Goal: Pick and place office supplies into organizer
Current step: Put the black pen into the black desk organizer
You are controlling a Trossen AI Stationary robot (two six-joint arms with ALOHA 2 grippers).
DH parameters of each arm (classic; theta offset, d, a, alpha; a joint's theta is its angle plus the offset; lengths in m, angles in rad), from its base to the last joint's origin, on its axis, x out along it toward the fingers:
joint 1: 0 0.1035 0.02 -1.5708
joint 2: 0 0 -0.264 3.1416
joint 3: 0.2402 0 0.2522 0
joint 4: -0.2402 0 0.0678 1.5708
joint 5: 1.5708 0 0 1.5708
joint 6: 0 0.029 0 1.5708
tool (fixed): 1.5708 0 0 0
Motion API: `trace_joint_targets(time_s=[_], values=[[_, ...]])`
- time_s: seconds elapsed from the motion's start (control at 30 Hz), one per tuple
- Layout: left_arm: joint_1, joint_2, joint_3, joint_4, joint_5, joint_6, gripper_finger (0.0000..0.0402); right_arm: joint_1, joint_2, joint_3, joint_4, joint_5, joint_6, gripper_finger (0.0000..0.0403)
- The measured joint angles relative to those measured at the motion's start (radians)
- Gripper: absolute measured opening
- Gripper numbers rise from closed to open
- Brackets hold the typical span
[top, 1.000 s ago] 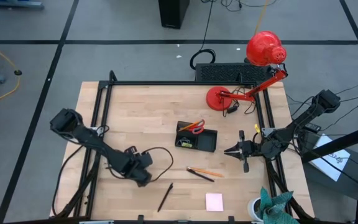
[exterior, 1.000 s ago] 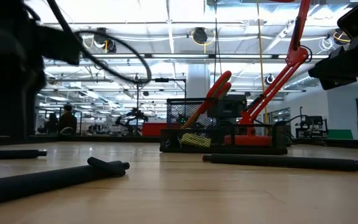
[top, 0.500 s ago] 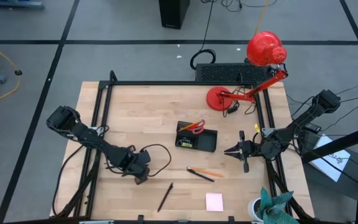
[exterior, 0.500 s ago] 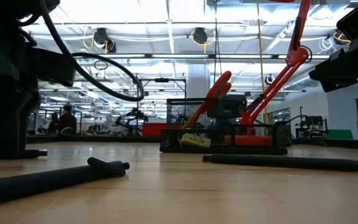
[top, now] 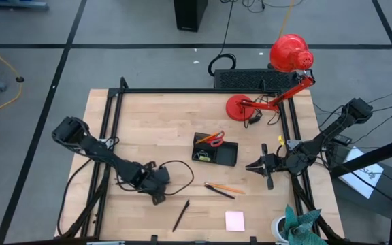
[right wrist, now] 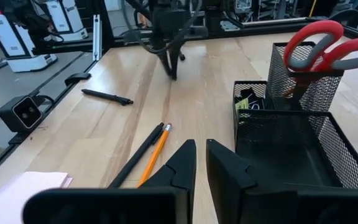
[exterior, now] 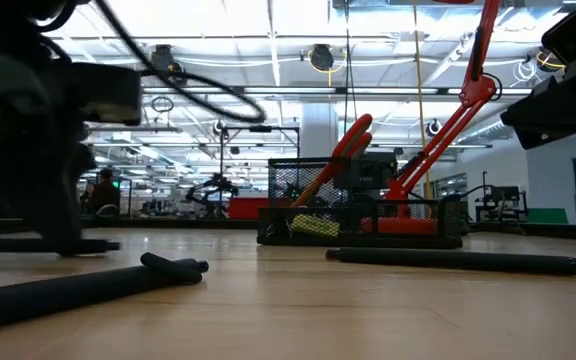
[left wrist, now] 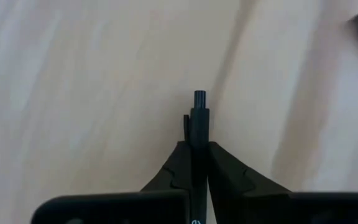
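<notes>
My left gripper [top: 156,198] stands low over the table's near left, shut on a thin black pen [left wrist: 199,115]. That pen lies along the wood in the low view [exterior: 28,244]. My right gripper [top: 253,165] hovers right of the black mesh organizer [top: 216,151], shut and holding nothing. Red-handled scissors [top: 214,139] stand in the organizer's taller section, and a yellow-green piece [right wrist: 243,103] lies in a low one. On the table lie a black pen beside an orange pencil [top: 222,188], another black pen [top: 180,216] and a pink sticky-note pad [top: 235,220]. My left gripper pinches the black pen between its two fingers, close to the clip end [left wrist: 197,134]. The button tip [left wrist: 200,96] sticks out past the fingertips. The fingers come steeply from above and lie across the pen. The pen rests flat on the table.
A red desk lamp [top: 281,71] stands at the far right, its base [top: 240,107] on the table. A black keyboard-like slab [top: 247,79] lies behind the far edge. A black frame [top: 111,116] rims the table. A small camera block [right wrist: 27,112] sits at the near edge.
My left gripper has sunk to the table and tipped more steeply downward. Its fingers have come together on the black pen. In the low view that pen's end has shifted a little toward the table's right.
</notes>
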Motion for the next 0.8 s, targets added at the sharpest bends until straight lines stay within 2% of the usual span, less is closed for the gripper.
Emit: trace_joint_targets(time_s=[0.23,0.53,0.6,0.8], values=[[0.017,0.005,-0.002,0.299,-0.062,0.213,0.0042,0.0,0.0,0.0,0.004,0.0,0.0,0.0026],[0.13,0.003,-0.002,0.579,-0.097,0.521,0.0034,0.0,0.0,0.0,0.008,0.006,-0.009,0.0023],[0.159,0.003,-0.002,0.699,-0.091,0.646,0.0037,0.0,0.0,0.0,0.008,0.007,-0.01,0.0022],[0.281,0.001,0.0,1.066,0.015,1.005,0.0037,0.0,0.0,0.0,0.017,0.007,-0.008,0.0022]])
